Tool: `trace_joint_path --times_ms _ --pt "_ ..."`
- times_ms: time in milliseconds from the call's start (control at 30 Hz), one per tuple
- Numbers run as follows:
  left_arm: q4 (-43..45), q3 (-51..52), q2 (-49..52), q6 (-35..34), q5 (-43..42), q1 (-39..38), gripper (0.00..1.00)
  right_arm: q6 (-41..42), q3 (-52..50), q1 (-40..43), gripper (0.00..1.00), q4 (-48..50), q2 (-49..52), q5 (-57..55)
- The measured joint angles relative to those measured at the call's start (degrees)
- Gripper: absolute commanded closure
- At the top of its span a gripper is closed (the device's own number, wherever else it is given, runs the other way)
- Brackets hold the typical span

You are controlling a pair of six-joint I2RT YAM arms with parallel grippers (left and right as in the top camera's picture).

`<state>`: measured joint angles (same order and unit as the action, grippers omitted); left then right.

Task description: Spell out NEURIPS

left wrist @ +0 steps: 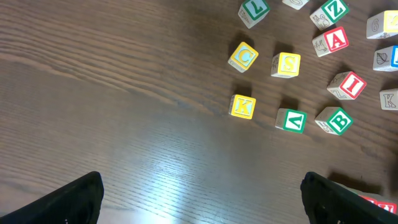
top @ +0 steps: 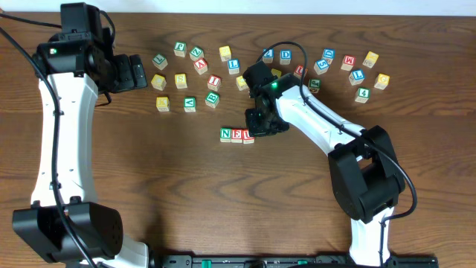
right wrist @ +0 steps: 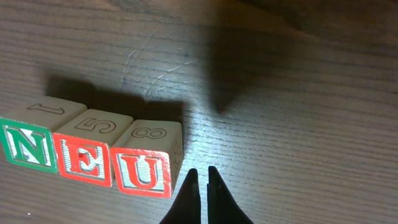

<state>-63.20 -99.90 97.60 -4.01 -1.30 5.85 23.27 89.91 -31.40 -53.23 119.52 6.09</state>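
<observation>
Three cubes stand in a row on the table reading N (right wrist: pixel 28 146), E (right wrist: pixel 84 163), U (right wrist: pixel 144 171); the row also shows in the overhead view (top: pixel 236 135). My right gripper (right wrist: pixel 202 173) is shut and empty, its tips just right of the U cube, low over the wood. My left gripper (left wrist: pixel 202 202) is open and empty above bare table, at the far left in the overhead view (top: pixel 140 72). A yellow S cube (left wrist: pixel 286 64) and a red I cube (left wrist: pixel 348 85) lie loose in the left cluster. I cannot pick out R and P.
Other loose cubes in the left cluster are C (left wrist: pixel 243 56), K (left wrist: pixel 242 106), B (left wrist: pixel 336 120) and A (left wrist: pixel 333 41). Several more cubes lie at the back right (top: pixel 357 75), beyond the right arm (top: pixel 320 123).
</observation>
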Motion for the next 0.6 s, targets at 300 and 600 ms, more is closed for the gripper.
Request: trace_joint_path --times_ms 300,600 --pt "0.00 0.00 0.00 0.00 0.00 0.00 0.00 0.66 -0.37 -0.63 0.98 0.35 0.00 -0.13" --pt "0.00 0.00 0.00 0.00 0.00 0.00 0.00 0.66 -0.42 -1.44 0.99 0.85 0.90 -0.79"
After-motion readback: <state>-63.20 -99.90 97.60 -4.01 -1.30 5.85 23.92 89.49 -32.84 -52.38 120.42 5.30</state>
